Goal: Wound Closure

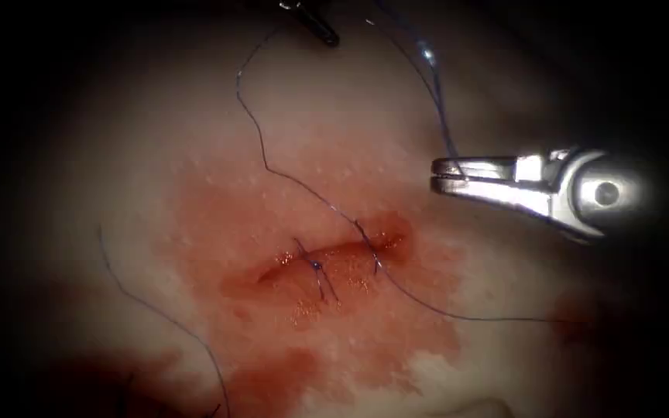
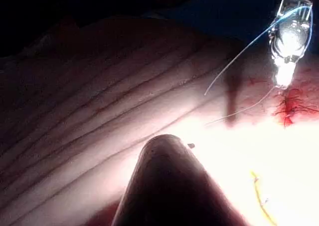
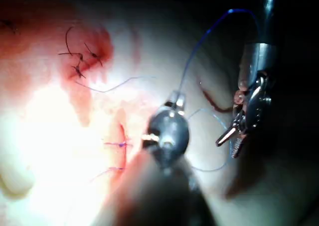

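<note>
My right pincer (image 1: 438, 175) sits to the right of the cut (image 1: 327, 262) and a little beyond it, tips pointing left. Its jaws are pressed together on the thread (image 1: 251, 116). From that grip two strands rise away toward the back, leaning left. In the left wrist view the same tool (image 2: 285, 75) hangs bright over the tissue with the pale strand arcing off it.

My left pincer (image 1: 328, 35) is far back, beyond the cut and well apart from it. In the right wrist view its jaws (image 3: 229, 147) stand slightly apart, and I see nothing clamped between them. A blue loop of thread curves close beside it.

The thread runs from near the left tool, bows out to the left, then comes down across the tissue (image 1: 334, 124) into the right end of the cut. A further length leaves the cut on its near side and trails off to the right.

Two stitches cross the cut: one near its middle (image 1: 316, 267) and one toward its right end (image 1: 370, 249). Red fluid (image 1: 272, 379) stains the tissue around the cut and pools on the near side. A loose strand (image 1: 156, 310) lies well to the left.

I cannot tell where the needle is.
</note>
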Controlling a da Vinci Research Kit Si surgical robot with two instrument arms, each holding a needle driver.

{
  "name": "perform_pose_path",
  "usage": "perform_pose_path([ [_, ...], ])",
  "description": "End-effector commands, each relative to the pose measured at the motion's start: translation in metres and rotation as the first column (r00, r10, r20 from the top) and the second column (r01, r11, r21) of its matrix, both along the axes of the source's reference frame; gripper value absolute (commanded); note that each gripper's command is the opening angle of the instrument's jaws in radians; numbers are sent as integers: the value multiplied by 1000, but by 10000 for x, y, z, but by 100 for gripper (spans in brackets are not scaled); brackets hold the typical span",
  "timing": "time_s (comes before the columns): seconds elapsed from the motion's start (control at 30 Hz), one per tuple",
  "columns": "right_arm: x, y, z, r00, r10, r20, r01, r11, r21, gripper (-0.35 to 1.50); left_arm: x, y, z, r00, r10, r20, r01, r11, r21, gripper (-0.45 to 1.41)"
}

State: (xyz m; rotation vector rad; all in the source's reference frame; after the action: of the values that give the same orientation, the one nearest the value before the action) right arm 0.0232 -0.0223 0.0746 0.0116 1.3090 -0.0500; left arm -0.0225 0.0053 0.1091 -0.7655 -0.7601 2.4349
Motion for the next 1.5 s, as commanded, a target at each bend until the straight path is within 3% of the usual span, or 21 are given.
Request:
perform_pose_path([
  [0.03, 7, 4, 2, 1000, 1, -2, -1, 1000, -1, -35, -5, 5, 3, 1000, 4, 4, -4, 1000, -5, 44],
  [0.07, 7, 4, 2, 1000, 1, -2, -1, 1000, -1, -35, -5, 5, 3, 1000, 13, 11, -13, 1000, -11, 24],
  [0.13, 7, 4, 2, 1000, 1, -3, -1, 1000, -1, -35, -5, 5, 3, 998, 46, 35, -45, 999, -30, -36],
  [0.17, 6, 5, 1, 1000, 1, -3, -1, 1000, 0, -35, -5, 6, 2, 997, 58, 42, -57, 998, -41, -45],
  [0.3, 2, 7, 1, 1000, 0, -4, 0, 1000, 2, -35, -5, 10, -2, 993, 97, 72, -91, 992, -83, -45],
  [0.5, -15, 15, 6, 999, 38, 17, -39, 998, 43, -35, -2, 9, -2, 986, 43, 161, -18, 988, -154, -45],
  [0.53, -20, 16, 8, 998, 56, 19, -57, 997, 56, -23, -1, 6, -1, 984, 28, 174, 0, 987, -163, -45],
  [0.73, -58, 23, 27, 968, 245, 58, -251, 958, 139, 98, -4, 0, 14, 965, -55, 257, 112, 971, -213, -45],
  [0.8, -74, 20, 34, 957, 284, 65, -291, 941, 174, 118, -4, 1, 21, 956, -79, 281, 146, 963, -226, -45],
  [1.0, -118, -2, 54, 936, 335, 112, -353, 903, 245, 145, 0, 10, 47, 941, -135, 312, 225, 936, -272, -45],
  [1.1, -127, -24, 74, 948, 275, 160, -310, 913, 265, 145, 0, 10, 58, 938, -149, 313, 243, 927, -287, -45],
  [1.3, -112, -70, 125, 961, 116, 250, -200, 918, 343, 121, -1, 9, 59, 933, -163, 321, 262, 919, -294, -45],
  [1.5, -99, -70, 138, 961, 112, 252, -200, 912, 358, 126, -8, 4, 53, 933, -162, 321, 264, 914, -308, -45],
])
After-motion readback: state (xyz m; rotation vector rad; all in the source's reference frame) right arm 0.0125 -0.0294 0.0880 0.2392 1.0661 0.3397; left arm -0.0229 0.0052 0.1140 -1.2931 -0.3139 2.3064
